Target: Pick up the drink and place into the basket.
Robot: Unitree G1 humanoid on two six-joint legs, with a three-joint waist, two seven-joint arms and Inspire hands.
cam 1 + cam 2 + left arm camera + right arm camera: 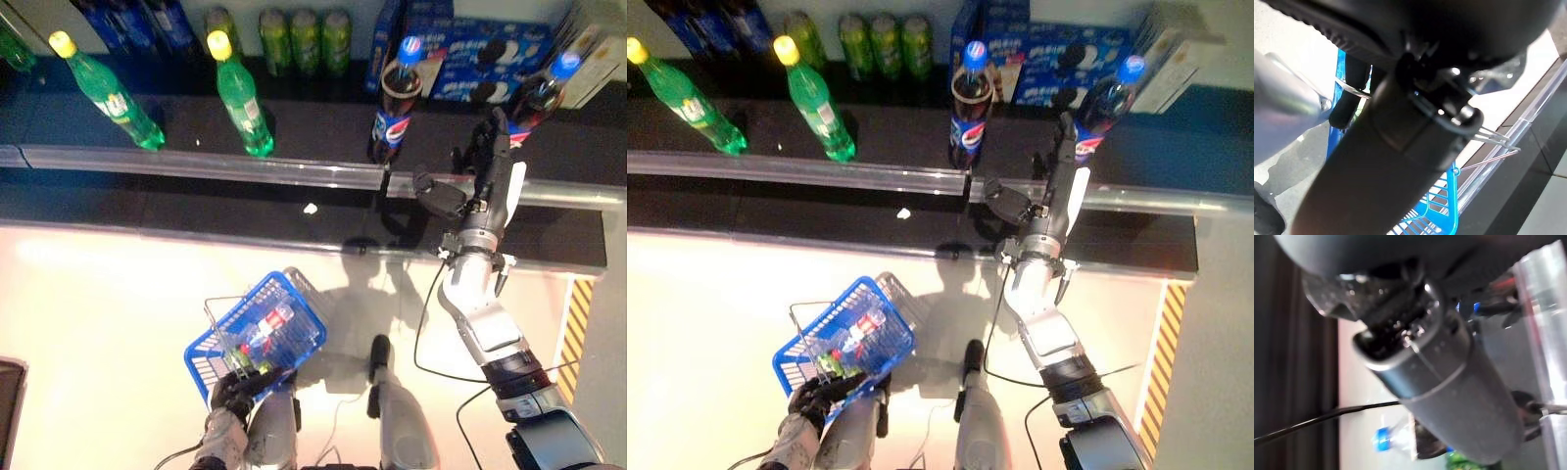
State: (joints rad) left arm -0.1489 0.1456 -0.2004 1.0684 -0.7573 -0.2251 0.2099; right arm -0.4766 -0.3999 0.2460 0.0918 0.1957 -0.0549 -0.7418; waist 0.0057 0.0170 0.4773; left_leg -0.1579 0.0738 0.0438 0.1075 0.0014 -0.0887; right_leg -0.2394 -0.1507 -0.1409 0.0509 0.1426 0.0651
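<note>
A dark cola bottle with a blue cap (537, 96) leans on the black shelf at the far right. My right hand (497, 147) reaches up to it with straight fingers, open, its fingertips (501, 119) at the bottle's lower side. The bottle also shows in the right eye view (1104, 103). My left hand (235, 392) is shut on the wire handles (1493, 139) of the blue basket (294, 299), which hangs low at the left. In the basket lie a clear bottle with a red label (269, 328) and something green.
A second cola bottle (397, 103) stands left of the hand. Green bottles (242, 98) lean further left. Green cans (304, 39) and blue biscuit boxes (490, 64) line the back. A clear rail (196, 162) edges the shelf. Yellow-black tape (578, 323) marks the floor at the right.
</note>
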